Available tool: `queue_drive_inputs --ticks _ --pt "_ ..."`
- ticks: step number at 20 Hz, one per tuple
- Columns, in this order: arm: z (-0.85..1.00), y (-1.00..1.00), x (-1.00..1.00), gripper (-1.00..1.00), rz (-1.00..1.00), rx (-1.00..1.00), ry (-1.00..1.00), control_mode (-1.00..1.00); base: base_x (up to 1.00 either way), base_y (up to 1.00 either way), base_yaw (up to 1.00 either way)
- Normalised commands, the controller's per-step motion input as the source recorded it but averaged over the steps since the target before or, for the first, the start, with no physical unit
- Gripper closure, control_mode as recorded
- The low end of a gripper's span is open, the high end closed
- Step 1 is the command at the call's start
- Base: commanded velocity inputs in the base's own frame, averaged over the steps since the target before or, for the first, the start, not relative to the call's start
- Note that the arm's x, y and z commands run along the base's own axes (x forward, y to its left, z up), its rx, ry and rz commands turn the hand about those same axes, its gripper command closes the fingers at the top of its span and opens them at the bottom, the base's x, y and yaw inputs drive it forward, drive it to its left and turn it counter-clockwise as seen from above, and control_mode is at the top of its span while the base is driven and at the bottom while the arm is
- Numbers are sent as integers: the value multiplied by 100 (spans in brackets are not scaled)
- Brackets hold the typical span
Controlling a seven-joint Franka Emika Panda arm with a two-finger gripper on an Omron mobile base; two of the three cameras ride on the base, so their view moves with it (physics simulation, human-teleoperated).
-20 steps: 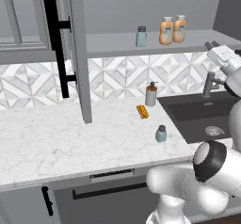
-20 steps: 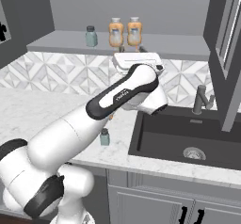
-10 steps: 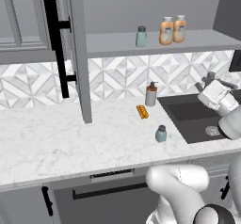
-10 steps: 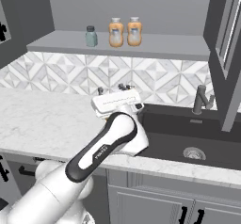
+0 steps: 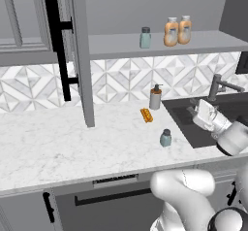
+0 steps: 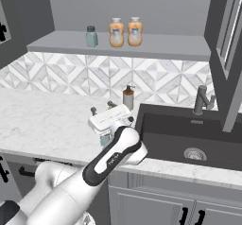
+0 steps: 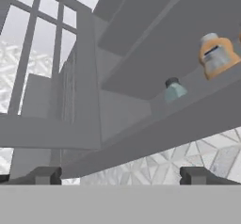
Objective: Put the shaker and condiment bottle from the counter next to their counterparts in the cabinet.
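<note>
The gripper (image 7: pixel 120 175), fingers spread wide and holding nothing, hangs low at the counter's (image 5: pixel 72 147) front edge beside the dark sink (image 6: pixel 189 139). Just beyond it, a small translucent teal-grey shaker (image 5: pixel 165 138) with a dark cap stands on open veined marble. Farther back, on the cabinet's (image 5: pixel 160 45) flat grey shelf, its twin (image 5: pixel 145 37) stands apart from two waisted orange-tan bottles (image 5: pixel 177 31).
</note>
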Motion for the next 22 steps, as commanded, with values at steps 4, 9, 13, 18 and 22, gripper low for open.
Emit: queue_drive_inputs --ticks 4,9,13,18,22 --pt "-30 -4 24 -100 47 0 0 -100 0 0 0" --pt "-16 -29 18 -100 51 -1 0 -100 0 0 0" --pt "-9 -10 -7 -100 28 -15 -4 -100 0 0 0" --pt "-26 0 0 -100 23 -17 -29 -100 0 0 0" --pt "-34 0 -10 -100 15 -33 -30 -100 0 0 0"
